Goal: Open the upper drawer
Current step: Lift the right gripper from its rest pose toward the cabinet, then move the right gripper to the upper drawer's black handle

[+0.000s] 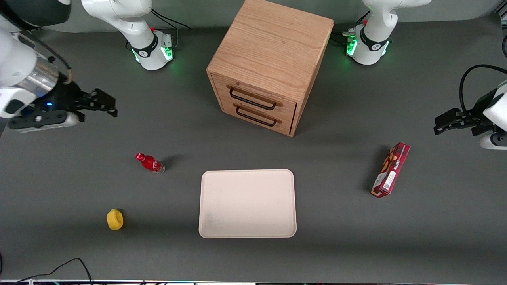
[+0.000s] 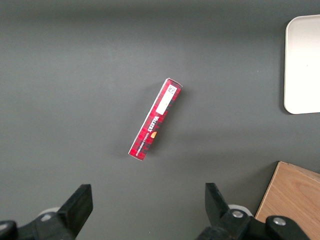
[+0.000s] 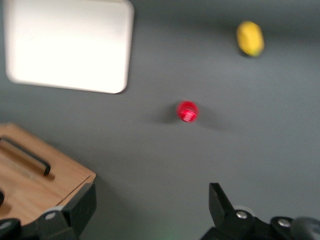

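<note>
**Upper drawer shut, my gripper moving off to the side**

Dark grey matting covers the whole table (image 1: pixel 59 178), and on it, toward twelve o'clock in the front view, stands the wooden cabinet (image 1: pixel 273 47), a light-oak cube turned slightly so its face looks toward seven o'clock. The upper drawer (image 1: pixel 253 96) sits flush in that face, its thin black bar handle (image 1: pixel 252 101) running across it. Just below is the lower drawer (image 1: pixel 257 114) with a handle of the same kind, also flush.

My gripper (image 1: pixel 103 103) hangs above the table at about nine o'clock from the cabinet, well apart from it and touching nothing. My two fingers stand spread with bare table between them, as my wrist view shows (image 3: pixel 150 205); a corner of the cabinet and one black handle (image 3: pixel 26 156) lie just beside one finger's edge of that view.

At about six o'clock from the cabinet, nearer the front camera, lies a cream tray (image 1: pixel 247 204), flat, with nothing on it. A small red bottle (image 1: pixel 149 162) stands at about ten o'clock from the tray, near it but apart. A yellow object (image 1: pixel 115 219), rounded, rests at the tray's nine o'clock, nearer the camera than the bottle. A red tartan box (image 1: pixel 390 170) lies toward the parked arm's end of the table, long and narrow, at about three o'clock from the tray.
</note>
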